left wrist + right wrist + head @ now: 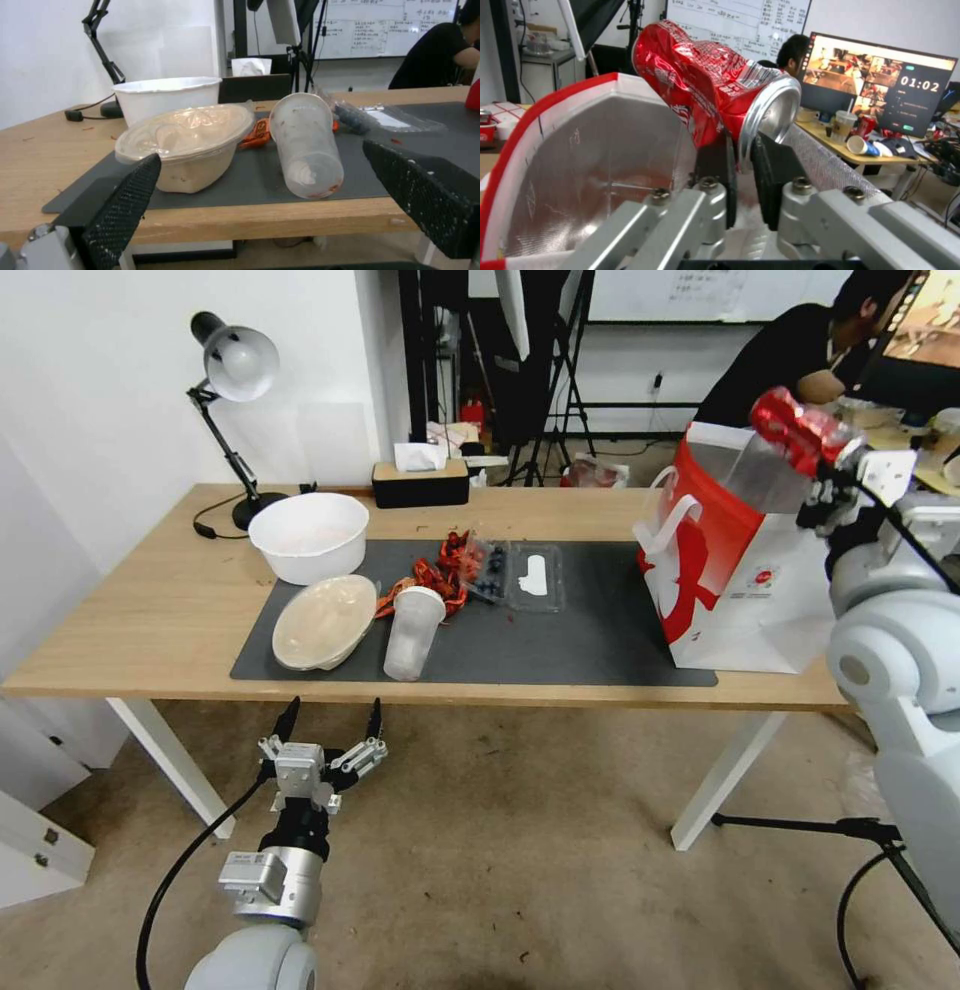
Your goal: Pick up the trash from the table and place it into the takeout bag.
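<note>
Crushed and dented, a red aluminium drink can (715, 90) sits pinched by its silver rim between the closed black fingers (775, 165) of the right gripper (744, 150), held above the open mouth of the white paper takeout bag (745, 570) with its red side and silvery lining. That bag stands upright at the right end of the dark grey mat (590, 640) on the light wood table (150, 610). Towards the mat's left end lie an oval translucent lidded container (325, 622), tilted, and just beside it a frosted plastic cup (412, 632) on its side, with crumpled red wrappers (440, 575) and a clear plastic tray (520, 575) behind them. A white round bowl (308, 535) sits at the mat's far left corner. In front of the table's near edge hangs the left gripper (330, 725), jaws spread wide and holding nothing, aimed at the container and cup.
</note>
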